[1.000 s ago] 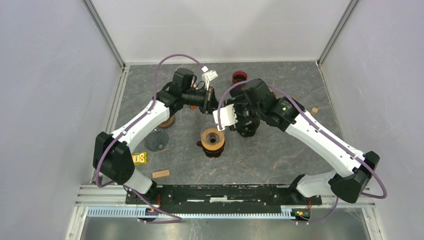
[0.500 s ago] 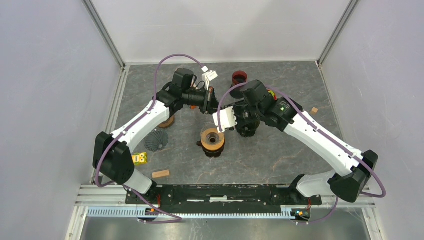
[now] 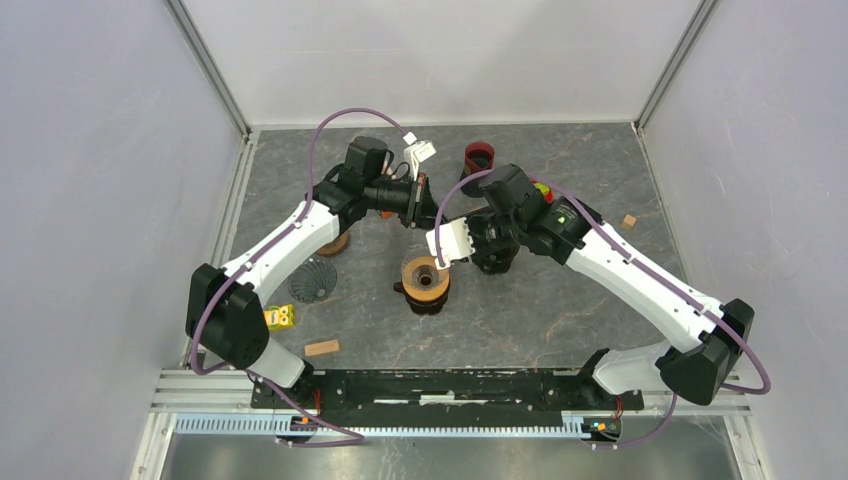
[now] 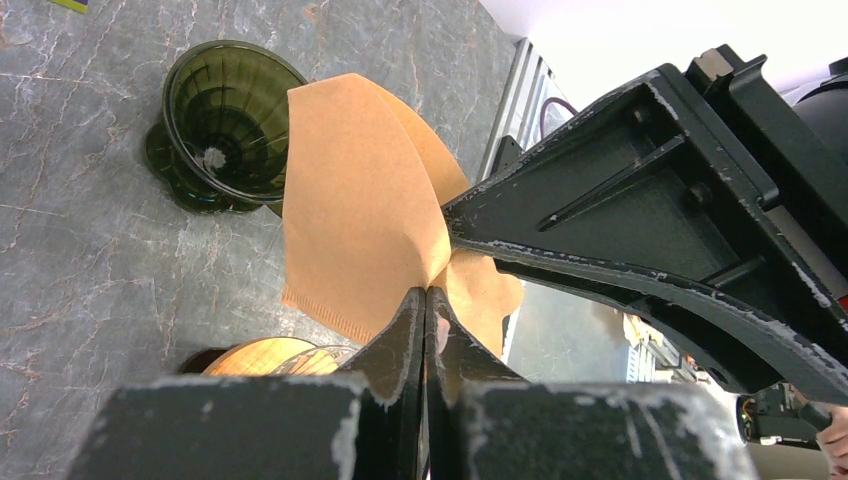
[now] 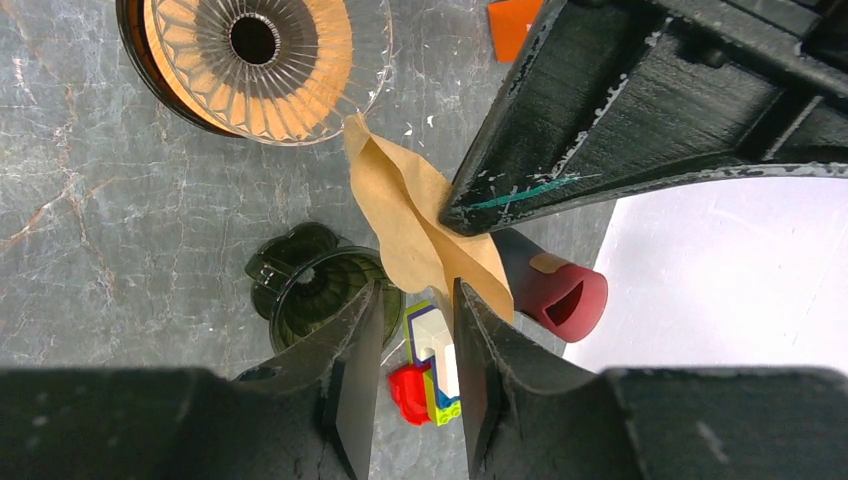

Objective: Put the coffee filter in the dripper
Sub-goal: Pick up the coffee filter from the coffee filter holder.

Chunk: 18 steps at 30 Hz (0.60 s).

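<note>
Currently the left gripper [image 4: 427, 300] is clamped on the lower edge of the coffee filter [image 4: 355, 200], holding the brown paper clear of the table [image 4: 90, 250]. The right gripper [image 5: 415, 295] has its fingers apart, just beside the filter's end; contact cannot be confirmed from these views. Beneath it stands the green glass dripper [image 5: 315, 290]. A clear dripper [image 5: 265, 55] with a wooden collar stands nearby, and a red cup [image 5: 555, 285] stands farther off.
</note>
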Each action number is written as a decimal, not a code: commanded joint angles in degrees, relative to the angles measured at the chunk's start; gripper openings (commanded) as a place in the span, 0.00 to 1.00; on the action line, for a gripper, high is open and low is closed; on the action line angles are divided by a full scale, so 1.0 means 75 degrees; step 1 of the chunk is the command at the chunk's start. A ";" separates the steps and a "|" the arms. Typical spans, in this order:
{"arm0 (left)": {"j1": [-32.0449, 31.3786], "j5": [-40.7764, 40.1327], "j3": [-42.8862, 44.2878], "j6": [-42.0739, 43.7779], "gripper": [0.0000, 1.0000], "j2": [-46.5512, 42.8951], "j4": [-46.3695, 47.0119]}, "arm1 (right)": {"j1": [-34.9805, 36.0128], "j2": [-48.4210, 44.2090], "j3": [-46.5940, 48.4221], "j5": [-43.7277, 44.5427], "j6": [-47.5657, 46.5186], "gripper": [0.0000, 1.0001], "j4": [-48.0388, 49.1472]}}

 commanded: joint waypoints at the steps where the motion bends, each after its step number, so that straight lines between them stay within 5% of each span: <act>1: -0.0051 0.0338 0.0004 0.0369 0.02 -0.0139 0.0069 | -0.0011 0.0040 -0.0045 -0.0238 -0.0246 0.37 0.0084; 5: -0.0042 0.0359 -0.0020 0.0346 0.02 -0.0150 0.0123 | -0.0005 0.0189 -0.0040 -0.0288 -0.0266 0.33 0.0025; 14: -0.0020 0.0162 -0.0023 0.0401 0.02 -0.0139 0.0333 | -0.0005 0.0207 -0.0092 -0.0119 -0.0286 0.02 -0.0099; 18: 0.0027 -0.0015 0.0014 0.0249 0.02 -0.0109 0.0533 | -0.0008 0.0148 -0.0127 -0.0099 -0.0309 0.00 -0.0117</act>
